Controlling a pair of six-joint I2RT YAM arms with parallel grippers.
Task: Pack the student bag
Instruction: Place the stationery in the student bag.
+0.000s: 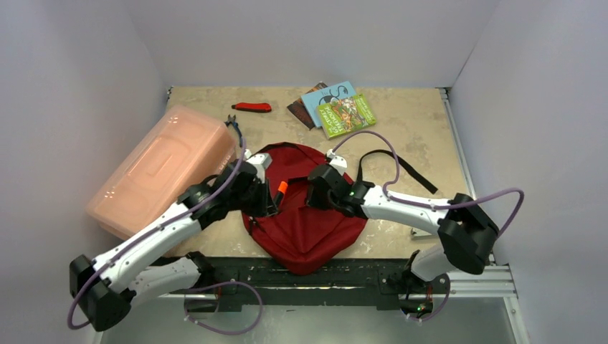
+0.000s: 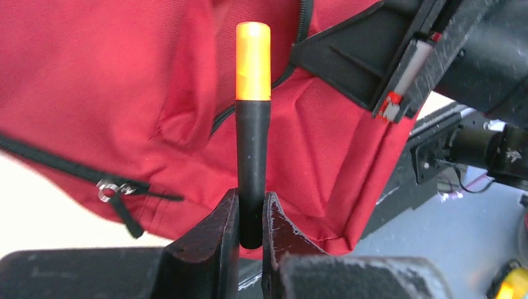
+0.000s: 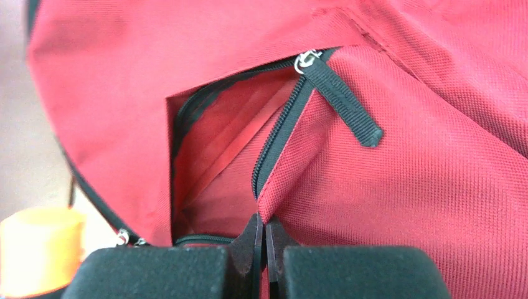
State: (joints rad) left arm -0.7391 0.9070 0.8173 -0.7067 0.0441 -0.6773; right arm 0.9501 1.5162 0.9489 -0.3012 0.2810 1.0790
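At the desk's (image 1: 416, 136) near middle, the student bag (image 1: 308, 229) is lying flat, its long axis running near-to-far, rounded end pointing away. We are gripping an orange-capped marker (image 2: 253, 149) upright in our left hand (image 2: 252, 233). Our right hand (image 3: 265, 240) is pinching bag fabric beside the open zipper (image 3: 274, 149).

A robotics lab cell — white walls (image 1: 308, 36) box in the counter (image 1: 419, 136). Left arm (image 1: 154, 236) and right arm (image 1: 401, 204) bolt to a metal rail (image 1: 473, 288).

- Student bag (image 1: 305, 222) is lying at the near middle of the bench (image 1: 430, 122).
- Box (image 1: 161, 168) is sitting left of it.
- Books (image 1: 344, 111) are lying behind it.
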